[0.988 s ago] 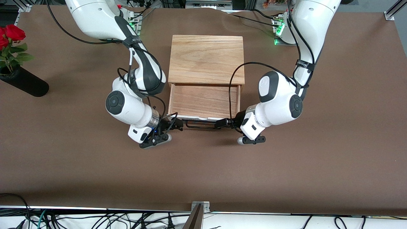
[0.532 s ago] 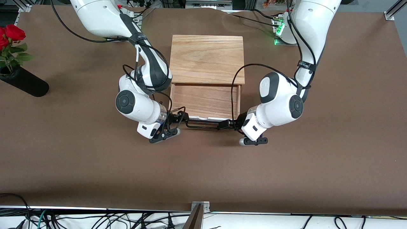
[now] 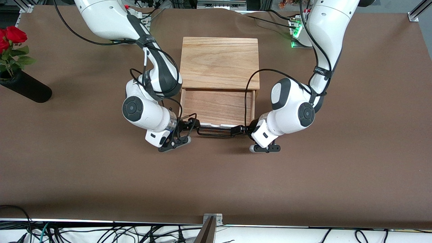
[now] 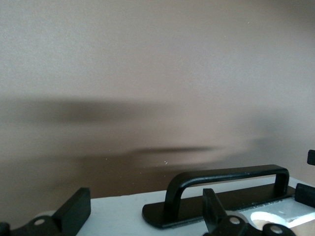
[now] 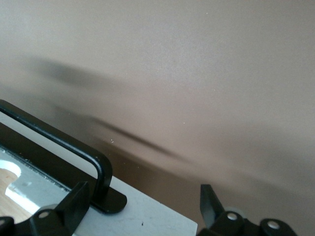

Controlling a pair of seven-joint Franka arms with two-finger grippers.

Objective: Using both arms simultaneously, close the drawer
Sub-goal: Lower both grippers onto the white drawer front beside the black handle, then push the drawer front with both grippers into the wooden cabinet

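Drawer (image 3: 217, 107): pulled out of light-wood box (image 3: 220, 62), mid-bench, white front panel (image 3: 216, 126) facing the front camera; long axis of panel running between the two arms' ends of the bench. Light-wood tray floor exposed between box and panel.

Handle (image 3: 216, 132): thin black wire, lying along the panel, on the camera-facing side.

Bench (image 3: 216, 182): brown, bare and wide nearer the camera than the panel; bare strips also toward each arm's end of the box.

Right hand (image 3: 192, 129): low at the panel's end toward the right arm, beside that end of the handle; fingers (image 5: 74, 209) parted, one either side of the panel corner in the right wrist view; nothing gripped.

Left hand (image 3: 239, 130): low at the panel's end toward the left arm, beside the handle's other end; fingers (image 4: 74, 211) parted in the left wrist view, panel edge and handle (image 4: 226, 189) between them; nothing gripped.

Black vase (image 3: 25, 88) with red roses (image 3: 10, 37): at the bench edge toward the right arm's end, well apart from box.
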